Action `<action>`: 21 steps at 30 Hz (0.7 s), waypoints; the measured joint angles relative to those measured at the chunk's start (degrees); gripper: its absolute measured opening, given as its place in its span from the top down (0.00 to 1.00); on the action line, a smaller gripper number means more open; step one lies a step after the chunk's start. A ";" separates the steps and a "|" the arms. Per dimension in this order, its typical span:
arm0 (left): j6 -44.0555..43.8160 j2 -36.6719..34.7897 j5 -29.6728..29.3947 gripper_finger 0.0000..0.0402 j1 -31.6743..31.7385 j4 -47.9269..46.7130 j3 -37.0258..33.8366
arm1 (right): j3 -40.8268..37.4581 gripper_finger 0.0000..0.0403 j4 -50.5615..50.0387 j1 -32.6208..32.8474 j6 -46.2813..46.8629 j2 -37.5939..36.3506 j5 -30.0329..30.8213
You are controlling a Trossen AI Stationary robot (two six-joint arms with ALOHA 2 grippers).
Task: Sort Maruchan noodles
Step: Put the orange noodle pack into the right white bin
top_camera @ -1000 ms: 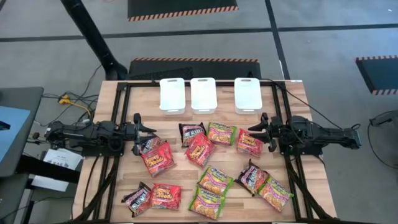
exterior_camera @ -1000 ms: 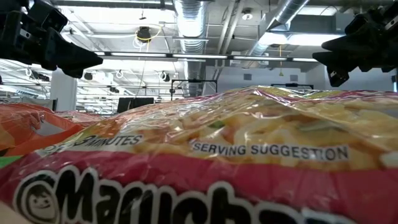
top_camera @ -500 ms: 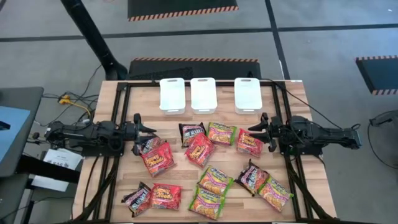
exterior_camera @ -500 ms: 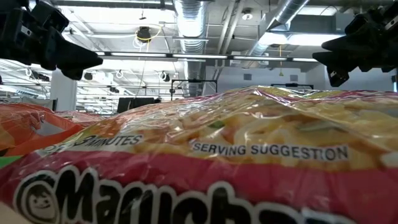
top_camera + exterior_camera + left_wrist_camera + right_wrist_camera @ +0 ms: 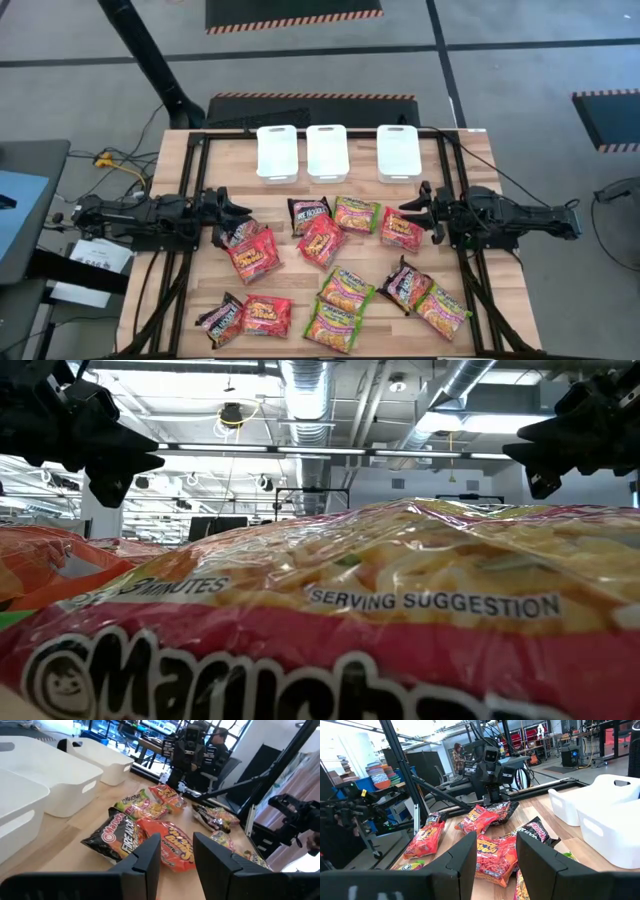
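Both my left jaws and right jaws stand parted and empty. The Maruchan noodles lie overlapped mid-counter, below three white trays at its far edge. Risk: closing on overlapped packets lifts two flavours together, or crinkly film slips free

Overhead we see a grey concrete floor crossed by dark lines, with black mats edged in orange-and-black hazard stripes. Looking level, we have an open ceiling of silver ducts and long strip lights. Beyond the wooden table we catch bright windows, a seated person, and stacked coloured bowls on a shelf.
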 joint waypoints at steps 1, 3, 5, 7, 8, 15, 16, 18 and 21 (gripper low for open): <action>0.08 0.00 0.00 0.75 0.00 0.00 -0.01 | -0.01 0.59 0.22 0.01 0.00 -0.02 -0.02; 0.33 -0.02 -0.04 0.75 0.00 0.00 0.01 | 0.03 0.59 0.48 0.02 0.31 -0.02 -0.04; 0.40 -0.02 -0.07 0.75 0.00 0.00 -0.01 | 0.21 0.59 0.48 0.02 1.86 -0.02 -0.04; 0.42 -0.02 -0.07 0.75 0.00 0.00 0.00 | 0.33 0.59 0.57 0.00 2.27 -0.02 -0.04; 0.42 -0.01 -0.07 0.75 0.00 0.00 0.00 | 0.39 0.59 0.65 -0.08 2.31 -0.02 0.14; 0.46 0.00 -1.41 0.75 0.00 0.10 0.01 | 0.62 0.59 5.81 -0.14 5.49 -0.02 1.97; 0.46 -0.02 -1.92 0.75 0.00 0.15 0.01 | 0.64 0.59 7.28 -0.14 5.49 -0.02 2.01; 0.46 0.00 -2.87 0.75 0.00 0.22 -0.01 | 0.70 0.59 10.92 -0.16 5.45 -0.02 2.04; 0.48 -0.02 -3.08 0.75 0.02 0.24 -0.01 | 0.74 0.59 17.96 -0.16 5.44 -0.02 4.15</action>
